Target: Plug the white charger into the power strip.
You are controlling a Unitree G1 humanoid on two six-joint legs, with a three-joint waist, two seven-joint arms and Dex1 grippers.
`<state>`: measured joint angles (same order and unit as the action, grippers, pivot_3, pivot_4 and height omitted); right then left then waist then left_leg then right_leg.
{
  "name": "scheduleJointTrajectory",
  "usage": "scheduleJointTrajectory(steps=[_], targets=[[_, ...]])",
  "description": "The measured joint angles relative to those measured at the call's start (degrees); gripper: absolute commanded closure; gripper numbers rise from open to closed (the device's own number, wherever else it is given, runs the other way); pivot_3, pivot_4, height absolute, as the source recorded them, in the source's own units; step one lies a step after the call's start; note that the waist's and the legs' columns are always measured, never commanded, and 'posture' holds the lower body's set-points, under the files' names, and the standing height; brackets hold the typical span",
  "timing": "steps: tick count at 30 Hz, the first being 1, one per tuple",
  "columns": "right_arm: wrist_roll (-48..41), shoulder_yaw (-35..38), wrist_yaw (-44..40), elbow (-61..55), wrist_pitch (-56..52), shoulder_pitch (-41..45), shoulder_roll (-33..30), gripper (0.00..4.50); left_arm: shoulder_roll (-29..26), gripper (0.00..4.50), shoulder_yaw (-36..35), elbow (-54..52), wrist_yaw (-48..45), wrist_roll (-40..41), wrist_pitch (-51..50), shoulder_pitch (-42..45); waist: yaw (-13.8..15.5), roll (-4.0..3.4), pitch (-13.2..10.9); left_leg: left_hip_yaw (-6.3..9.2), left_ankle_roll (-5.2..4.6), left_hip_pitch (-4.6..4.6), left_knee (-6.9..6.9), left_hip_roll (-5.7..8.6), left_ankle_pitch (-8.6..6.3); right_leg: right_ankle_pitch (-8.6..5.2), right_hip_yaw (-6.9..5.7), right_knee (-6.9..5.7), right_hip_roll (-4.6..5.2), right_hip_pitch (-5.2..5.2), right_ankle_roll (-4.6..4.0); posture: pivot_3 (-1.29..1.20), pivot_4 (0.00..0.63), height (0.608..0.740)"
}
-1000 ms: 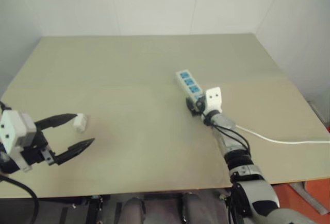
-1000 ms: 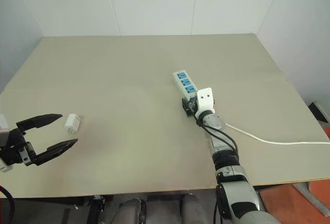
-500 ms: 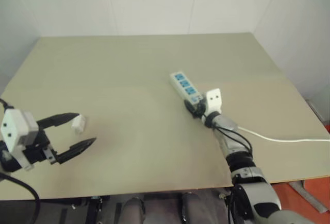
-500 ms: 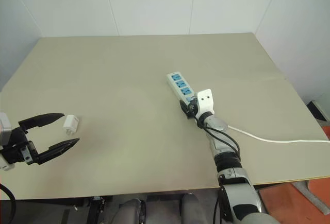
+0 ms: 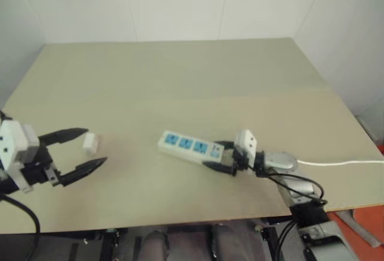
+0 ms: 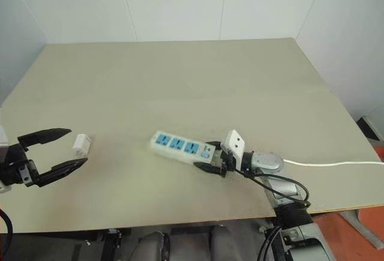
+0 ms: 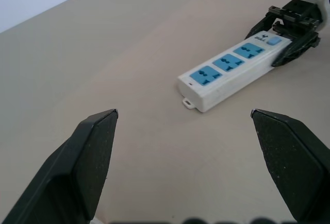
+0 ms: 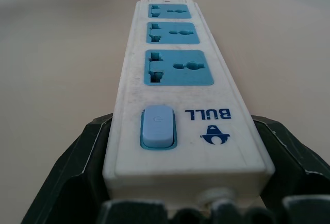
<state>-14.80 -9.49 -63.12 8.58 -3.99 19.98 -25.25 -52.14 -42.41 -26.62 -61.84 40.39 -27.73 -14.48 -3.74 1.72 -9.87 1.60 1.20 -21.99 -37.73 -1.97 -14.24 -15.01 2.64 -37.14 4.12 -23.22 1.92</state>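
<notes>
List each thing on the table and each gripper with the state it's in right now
Charger: lying loose on the table, unplugged.
Power strip: flat, all three outlets empty, switch end gripped.
Cable: trailing off the table's right edge.
Left gripper: open, holding nothing.
Right gripper: shut on the power strip.

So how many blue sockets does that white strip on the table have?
3, in a row along the top of the power strip: one nearest its free end, one in the middle, one next to the switch end, which the right gripper holds. None look hidden.
</notes>
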Motion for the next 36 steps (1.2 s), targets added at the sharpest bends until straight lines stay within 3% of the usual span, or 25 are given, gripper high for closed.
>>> scheduleJointTrajectory(steps=[12,20,23,29,33,36], targets=[[1.2,-3.5,-10.2,4.8,8.0,5.0,-1.1,1.08,-3.4,0.00,-0.7,3.5,1.1,-4.0,-1.6,-1.0,0.1,0.01,0.0,0.01,0.00,0.03,0.00,-0.01,0.00,0.00,-0.01,-0.02,-0.02,0.01,0.00,0.00,0.150,0.740],[2.5,-3.6,-13.3,12.6,13.5,9.6,-0.5,1.08,-8.2,0.00,0.7,7.0,7.8,-7.3,-10.8,4.5,0.3,0.02,0.0,0.05,0.00,0.00,0.00,-0.02,0.00,0.00,-0.05,-0.01,-0.03,-0.01,0.00,0.00,0.150,0.740],[2.5,-3.5,-13.3,13.2,14.0,9.2,0.1,1.08,-10.6,0.00,4.7,7.8,14.5,-4.8,-21.8,14.5,0.7,0.03,0.0,0.12,0.01,0.01,-0.03,-0.01,0.00,0.01,-0.08,-0.09,-0.03,0.01,0.01,0.00,0.150,0.740],[2.8,-3.5,-12.8,13.3,14.2,8.8,1.3,1.08,-10.3,0.00,16.3,14.4,32.1,-2.1,-46.7,47.1,1.2,0.05,0.0,0.20,0.03,0.01,-0.13,0.06,0.02,0.02,-0.12,-0.51,-0.04,-0.01,0.03,0.00,0.150,0.740],[2.8,-3.4,-12.2,13.1,14.2,8.5,1.2,1.08,-6.9,0.00,23.0,20.0,40.4,-5.0,-60.0,60.6,0.9,0.05,0.0,0.22,0.04,0.00,-0.13,0.06,0.02,0.01,-0.10,-0.68,-0.08,-0.06,0.04,0.00,0.150,0.740],[2.8,-3.4,-11.6,12.8,14.2,8.3,1.2,1.08,-5.6,0.00,27.7,25.7,47.6,-7.2,-64.1,66.4,0.8,0.05,0.0,0.24,0.06,-0.04,-0.13,0.06,0.04,0.01,-0.08,-0.74,-0.09,-0.15,0.04,0.00,0.150,0.740]])
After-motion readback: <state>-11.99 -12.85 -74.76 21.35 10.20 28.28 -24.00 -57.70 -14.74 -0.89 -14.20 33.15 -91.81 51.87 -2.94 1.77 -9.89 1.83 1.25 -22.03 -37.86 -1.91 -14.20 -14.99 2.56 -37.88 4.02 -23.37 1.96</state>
